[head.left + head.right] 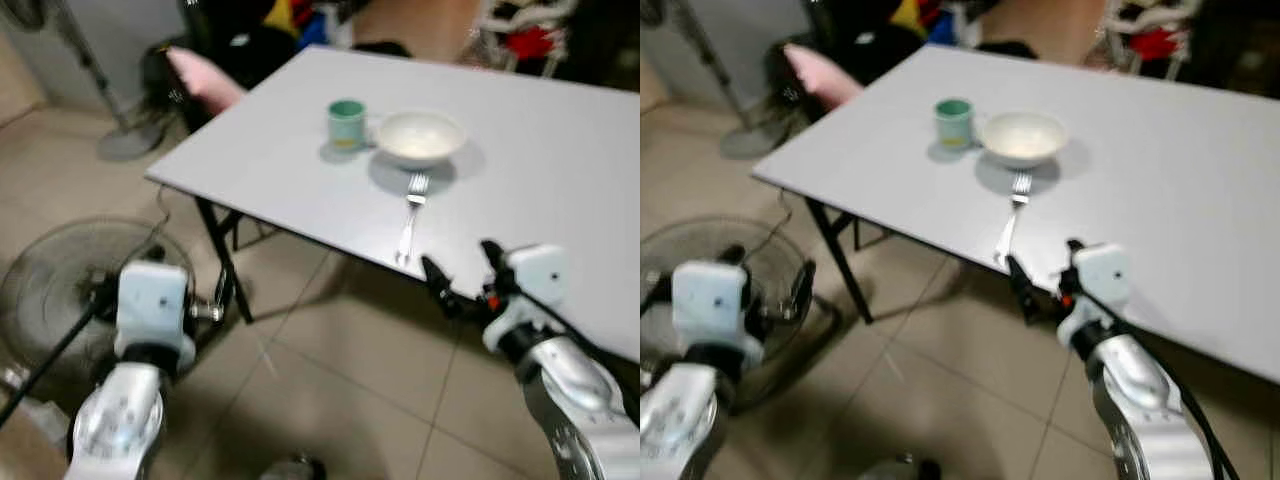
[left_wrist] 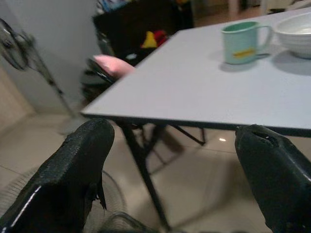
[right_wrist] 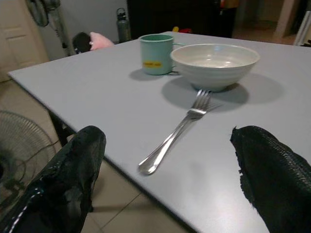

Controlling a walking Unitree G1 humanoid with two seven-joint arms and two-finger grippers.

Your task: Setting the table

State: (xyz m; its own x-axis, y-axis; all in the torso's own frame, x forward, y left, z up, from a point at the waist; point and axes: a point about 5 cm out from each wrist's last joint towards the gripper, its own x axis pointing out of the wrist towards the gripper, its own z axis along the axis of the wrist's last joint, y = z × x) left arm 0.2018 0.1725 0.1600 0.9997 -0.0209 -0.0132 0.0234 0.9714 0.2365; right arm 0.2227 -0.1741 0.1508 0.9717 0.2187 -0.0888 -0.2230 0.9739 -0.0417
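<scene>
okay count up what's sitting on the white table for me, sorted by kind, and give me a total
Mug: 1, green
Bowl: 1, white
Fork: 1, silver
Total: 3 things on the table
</scene>
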